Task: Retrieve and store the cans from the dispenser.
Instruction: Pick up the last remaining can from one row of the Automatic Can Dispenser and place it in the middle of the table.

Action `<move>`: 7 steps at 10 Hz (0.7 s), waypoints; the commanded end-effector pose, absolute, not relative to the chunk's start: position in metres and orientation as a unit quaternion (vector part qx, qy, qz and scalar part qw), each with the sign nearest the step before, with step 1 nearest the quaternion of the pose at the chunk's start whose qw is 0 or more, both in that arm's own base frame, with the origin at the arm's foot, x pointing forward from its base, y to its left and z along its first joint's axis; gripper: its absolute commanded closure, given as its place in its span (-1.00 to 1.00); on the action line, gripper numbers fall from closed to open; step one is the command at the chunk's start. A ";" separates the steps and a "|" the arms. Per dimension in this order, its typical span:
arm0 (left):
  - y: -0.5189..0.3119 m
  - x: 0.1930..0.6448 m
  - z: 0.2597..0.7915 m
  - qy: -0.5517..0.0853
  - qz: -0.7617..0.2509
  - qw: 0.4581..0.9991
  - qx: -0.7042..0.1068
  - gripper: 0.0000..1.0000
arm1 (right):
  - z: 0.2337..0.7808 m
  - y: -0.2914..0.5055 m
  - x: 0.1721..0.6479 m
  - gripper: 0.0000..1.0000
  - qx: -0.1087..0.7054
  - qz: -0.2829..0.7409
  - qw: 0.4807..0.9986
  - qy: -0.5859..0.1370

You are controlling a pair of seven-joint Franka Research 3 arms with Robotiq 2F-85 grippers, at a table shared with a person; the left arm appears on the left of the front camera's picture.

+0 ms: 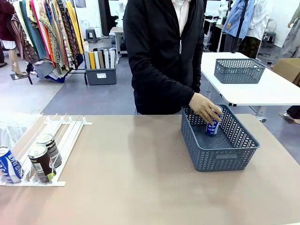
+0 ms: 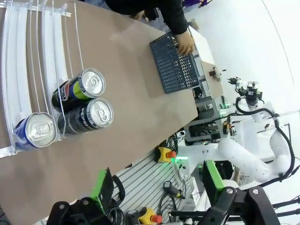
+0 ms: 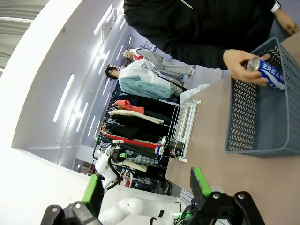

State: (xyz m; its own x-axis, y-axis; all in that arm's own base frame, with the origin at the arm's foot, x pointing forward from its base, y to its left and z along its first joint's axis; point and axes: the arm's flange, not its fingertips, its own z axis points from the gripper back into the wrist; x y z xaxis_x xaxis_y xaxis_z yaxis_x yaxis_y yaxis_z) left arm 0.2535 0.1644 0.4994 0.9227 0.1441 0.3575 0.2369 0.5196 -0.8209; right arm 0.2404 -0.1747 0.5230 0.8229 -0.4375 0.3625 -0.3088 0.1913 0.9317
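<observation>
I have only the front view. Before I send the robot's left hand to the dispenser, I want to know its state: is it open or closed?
Observer: The left hand is open, its fingers wide apart and nothing between them.
Operator: Good. Does it touch the cans in the dispenser?
Observer: No. It is apart from the three cans, which stand in the lanes of the dispenser with their silver tops toward it.
Operator: And the other hand?
Observer: The right hand is open too and empty, pointed toward the basket.
</observation>
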 end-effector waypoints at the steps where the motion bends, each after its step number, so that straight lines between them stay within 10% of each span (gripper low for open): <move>1: 0.168 0.253 0.498 -0.197 -0.039 0.848 -0.490 -1.00 | 0.527 -0.175 0.243 -1.00 0.638 -0.039 0.706 -0.305; 4: 0.166 0.253 0.498 -0.195 -0.027 0.850 -0.489 -1.00 | 0.527 -0.175 0.243 -1.00 0.638 -0.039 0.706 -0.305; 7: 0.100 0.267 0.542 -0.017 0.009 0.999 -0.035 -1.00 | 0.527 -0.175 0.243 -1.00 0.638 -0.039 0.706 -0.305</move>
State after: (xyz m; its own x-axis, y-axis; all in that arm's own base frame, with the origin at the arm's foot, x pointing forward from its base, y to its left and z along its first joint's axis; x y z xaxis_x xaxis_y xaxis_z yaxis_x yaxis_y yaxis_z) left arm 0.2714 0.1234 0.5310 0.9572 0.0676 0.2814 0.1139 0.8060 -0.5808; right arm 0.2404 -0.1746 0.5230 0.8229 -0.4373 0.3627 -0.3088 0.1915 0.9316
